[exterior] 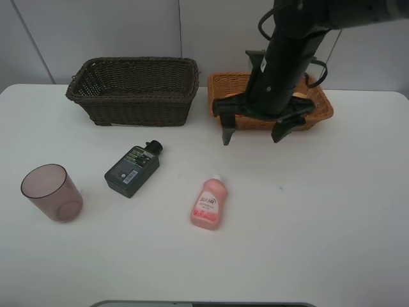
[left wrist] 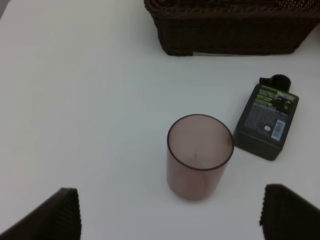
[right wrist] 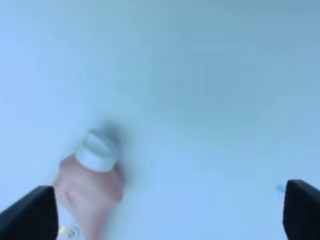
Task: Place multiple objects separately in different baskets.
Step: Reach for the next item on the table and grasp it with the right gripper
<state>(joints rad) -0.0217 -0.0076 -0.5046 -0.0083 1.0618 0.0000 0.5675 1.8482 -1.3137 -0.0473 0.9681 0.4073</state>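
A translucent mauve cup (exterior: 52, 192) stands upright at the table's left front, seen close up as the cup (left wrist: 200, 155) in the left wrist view. My left gripper (left wrist: 170, 220) hovers open on the near side of it, empty, and does not show in the exterior view. A dark green flat bottle (exterior: 133, 169) (left wrist: 267, 120) lies beside the cup. A pink squeeze bottle (exterior: 208, 203) lies in the middle, blurred as the pink bottle (right wrist: 87, 190) in the right wrist view. My right gripper (exterior: 252, 136) (right wrist: 165, 215) hangs open and empty in front of the light orange basket (exterior: 323, 105).
The deeper dark brown basket (exterior: 134, 89) (left wrist: 235, 25) stands at the back left, next to the orange one. My right arm (exterior: 281, 57) covers much of the orange basket's inside. A white wall rises behind the table (exterior: 319, 224).
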